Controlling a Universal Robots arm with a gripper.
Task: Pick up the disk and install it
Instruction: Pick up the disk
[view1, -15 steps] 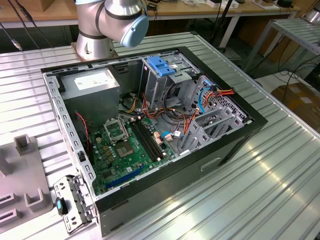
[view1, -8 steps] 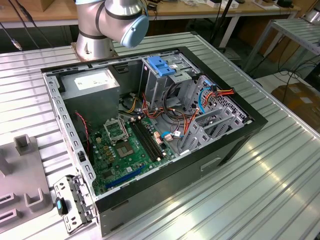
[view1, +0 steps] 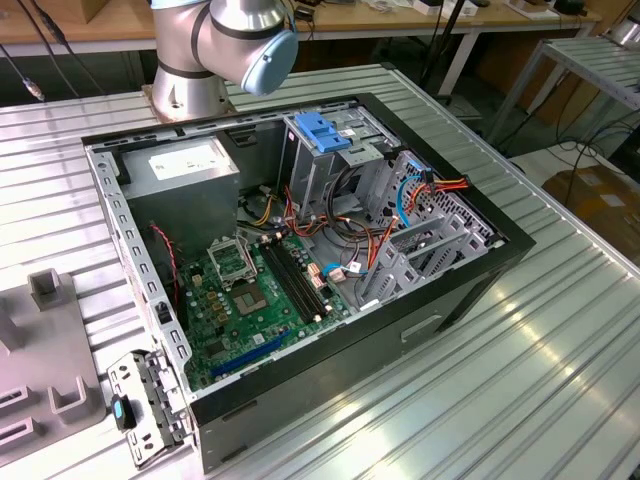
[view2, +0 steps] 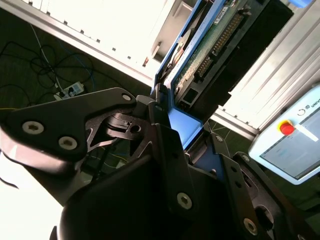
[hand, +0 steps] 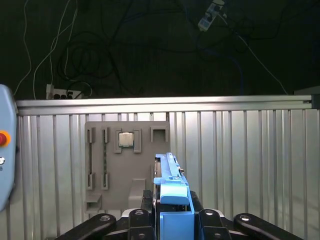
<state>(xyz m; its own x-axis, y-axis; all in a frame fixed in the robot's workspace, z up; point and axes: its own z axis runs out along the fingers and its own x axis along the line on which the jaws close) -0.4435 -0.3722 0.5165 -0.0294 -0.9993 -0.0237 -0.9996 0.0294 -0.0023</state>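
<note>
A shiny metal table (view1: 560, 380) with long ribs holds an open black computer case (view1: 330, 395) full of wires, with a green board inside. The arm's (view1: 215, 45) round grey base is cut off at the top of the exterior view. In the first wrist view the black claw (hand: 171, 206) squeezes tight on the blue plastic tab of the disk (hand: 169, 175). The disk stands on its thin edge, up off the table, with a flat grey tray (hand: 120, 172) behind it. Its flat sides are hard to see there.
</note>
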